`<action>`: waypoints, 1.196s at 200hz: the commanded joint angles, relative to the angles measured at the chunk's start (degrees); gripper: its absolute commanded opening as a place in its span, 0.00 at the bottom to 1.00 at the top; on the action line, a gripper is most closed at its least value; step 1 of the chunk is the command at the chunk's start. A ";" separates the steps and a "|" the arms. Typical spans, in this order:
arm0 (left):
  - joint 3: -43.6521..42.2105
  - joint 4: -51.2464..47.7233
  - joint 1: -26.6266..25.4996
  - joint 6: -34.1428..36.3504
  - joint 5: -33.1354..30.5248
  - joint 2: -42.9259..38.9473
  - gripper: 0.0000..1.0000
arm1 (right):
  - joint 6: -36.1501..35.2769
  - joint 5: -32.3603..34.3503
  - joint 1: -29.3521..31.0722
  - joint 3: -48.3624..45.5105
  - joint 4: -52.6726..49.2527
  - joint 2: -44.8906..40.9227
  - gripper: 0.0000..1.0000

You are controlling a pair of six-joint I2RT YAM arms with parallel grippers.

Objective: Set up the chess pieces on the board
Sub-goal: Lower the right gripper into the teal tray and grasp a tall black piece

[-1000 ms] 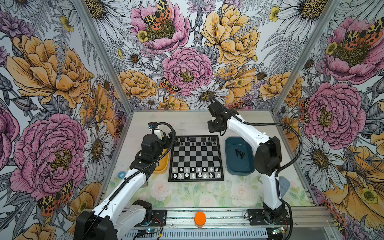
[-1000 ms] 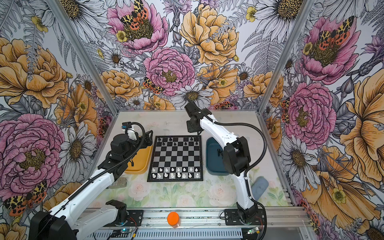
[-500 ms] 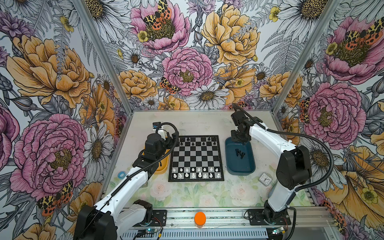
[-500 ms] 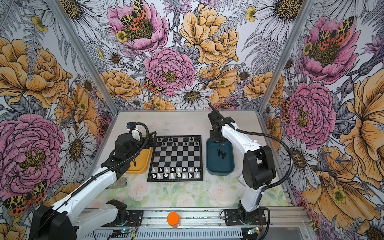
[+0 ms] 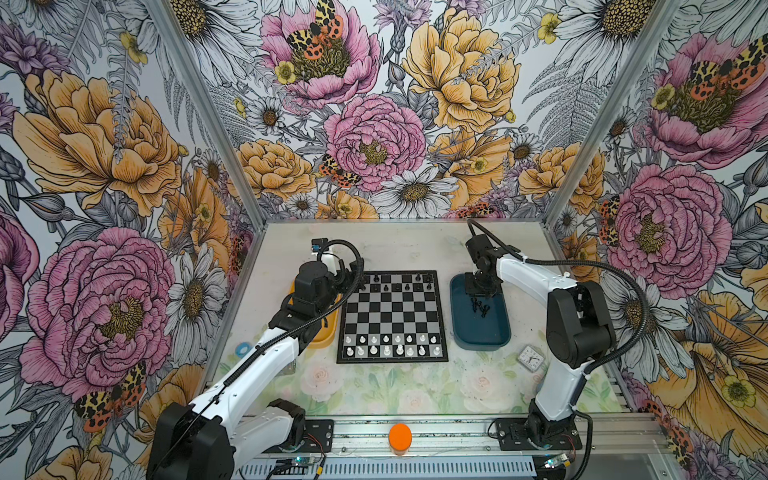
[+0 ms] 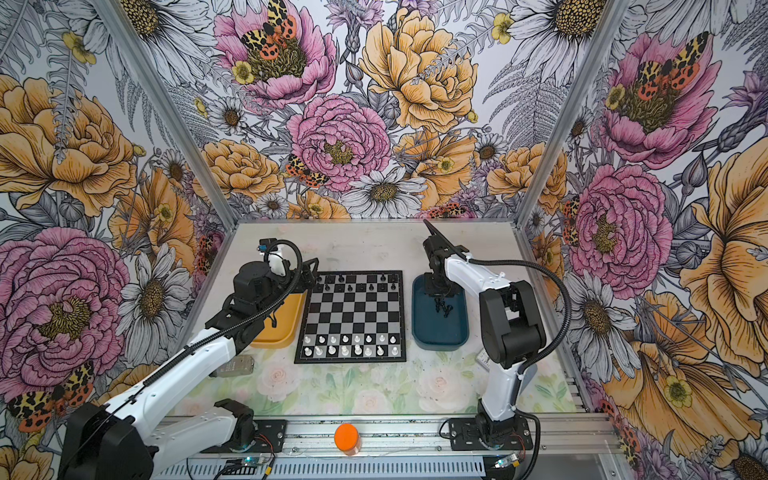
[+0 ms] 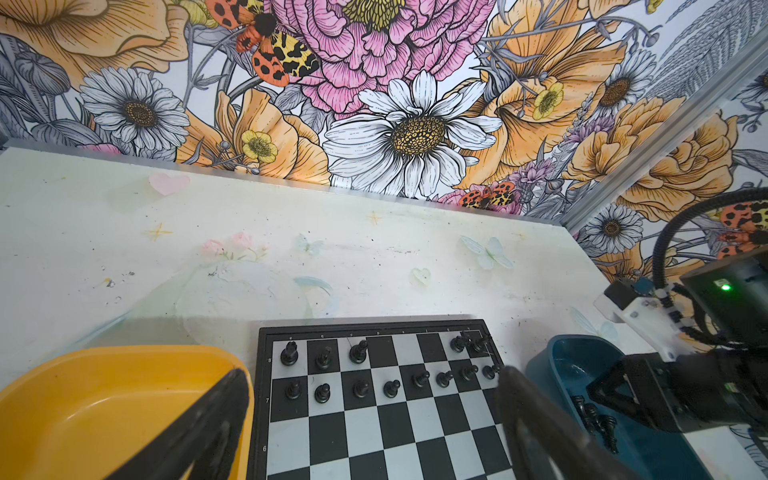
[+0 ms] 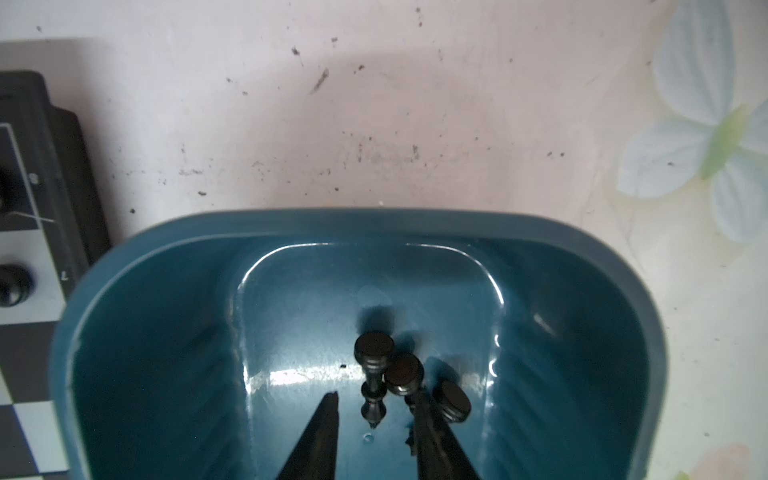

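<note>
The board (image 5: 392,318) lies flat in the middle of the counter (image 5: 395,245). A yellow tray (image 7: 104,407) sits just beside its left edge and a blue tray (image 5: 482,340) just beside its right. White pieces (image 5: 392,345) fill the two near rows. Black pieces (image 7: 390,388) stand at the far end: a line of eight pawns on the second row and a handful of taller figures behind them. Two of those figures are crowded close together at the right corner.

A few more black pieces (image 8: 376,365) lie on their sides in a small cluster on the floor of the blue tray, their round bases turned toward the right wrist camera. The right pincer (image 8: 374,401) is down inside that tray, right at the cluster. Its fingers stand partly apart, and one piece lies in the gap between them. One finger overlaps a second piece, though I cannot tell whether it touches. Every piece in the tray rests on the tray floor.

The left pincer (image 7: 372,374) hangs above the far left corner of the board, by the far end of the yellow tray. Its fingers are spread wide and it holds nothing. A small clock (image 5: 530,357) sits on the counter near the blue tray's near right corner.
</note>
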 commanded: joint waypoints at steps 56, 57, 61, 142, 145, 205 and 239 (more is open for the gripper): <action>1.49 -0.26 -0.83 0.46 -0.30 0.94 0.94 | 0.44 -1.84 -0.87 -0.15 2.78 3.32 0.34; 1.49 -0.30 -0.83 0.45 -0.31 0.94 0.94 | 0.41 -1.80 -0.84 -0.15 2.78 3.31 0.34; 1.40 -0.32 -0.83 0.52 -0.34 0.95 0.94 | 0.37 -1.90 -0.83 -0.15 2.86 3.45 0.34; 1.44 -0.60 -0.93 0.66 -0.70 0.85 0.94 | 0.85 -2.18 -1.33 -0.64 2.85 5.05 0.33; 1.48 -0.52 -0.96 0.67 -0.79 0.85 0.94 | 0.89 -2.13 -1.27 -0.61 2.87 5.01 0.33; 1.40 -0.60 -0.92 0.73 -0.84 0.98 0.94 | 1.41 -2.65 -1.41 -0.96 2.96 5.44 0.33; 1.40 -0.61 -0.92 0.75 -0.85 0.85 0.94 | 1.56 -2.82 -1.38 -0.96 2.96 5.58 0.31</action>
